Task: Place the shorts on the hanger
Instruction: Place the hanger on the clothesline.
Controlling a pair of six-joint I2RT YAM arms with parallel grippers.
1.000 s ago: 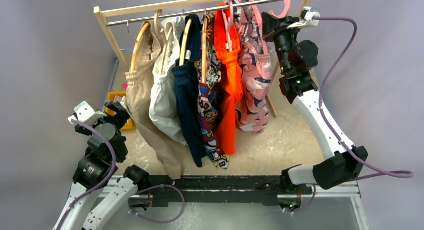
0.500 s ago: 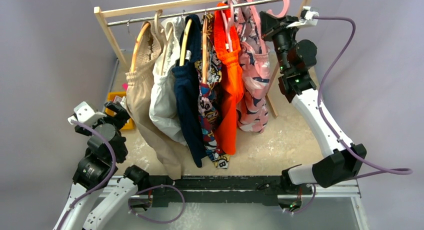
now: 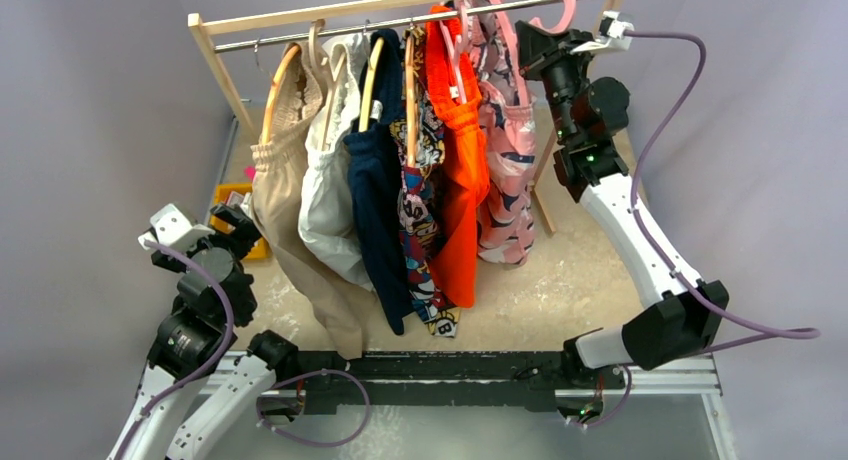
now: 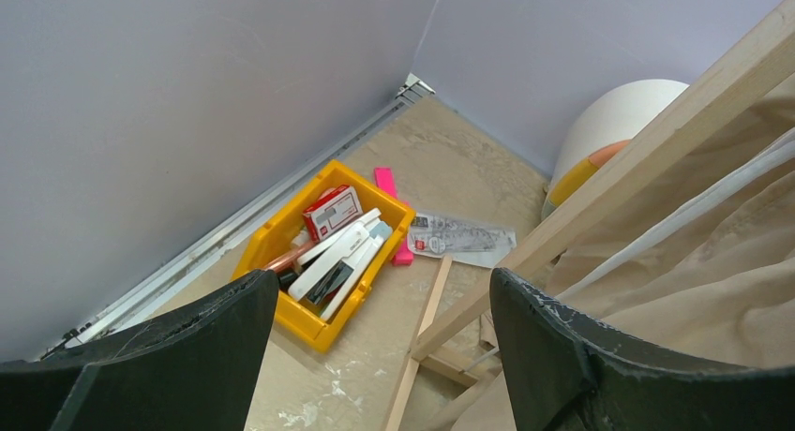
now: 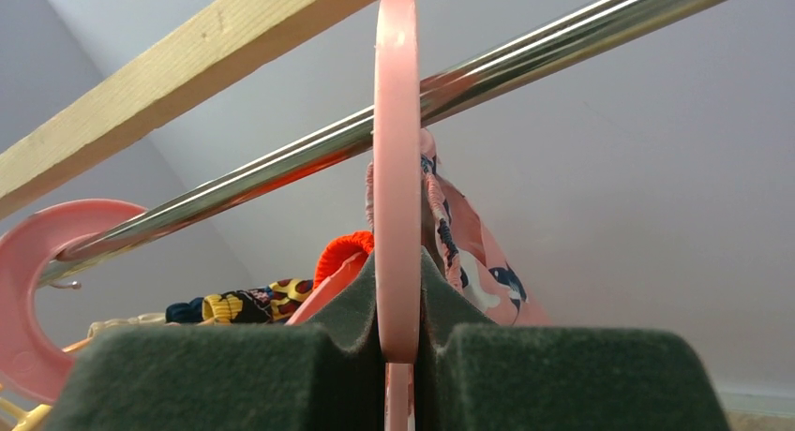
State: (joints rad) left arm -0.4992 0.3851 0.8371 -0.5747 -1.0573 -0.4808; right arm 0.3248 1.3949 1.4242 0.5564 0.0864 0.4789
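Observation:
The pink shorts (image 3: pixel 505 150) with navy-and-white print hang on the pink hanger (image 3: pixel 566 4) at the right end of the rack, beside the orange garment (image 3: pixel 462 160). My right gripper (image 3: pixel 535 48) is shut on the hanger just below its hook. In the right wrist view the pads (image 5: pixel 525 370) clamp the hanger (image 5: pixel 397 169), whose hook crosses the metal rail (image 5: pixel 525 61); the shorts (image 5: pixel 473 258) show behind it. My left gripper (image 3: pixel 234 226) is open and empty, low at the left; its jaws are wide apart in the left wrist view (image 4: pixel 380 309).
The wooden rack (image 3: pixel 300 16) carries beige, white, navy and patterned garments on tan hangers. A second pink hook (image 5: pixel 19 290) sits on the rail left of mine. A yellow bin (image 4: pixel 272 248) of small items lies by the rack's left leg (image 4: pixel 609 187).
My right gripper has moved slightly left with the hanger, and the shorts have swung left toward the orange garment. The left arm has not moved.

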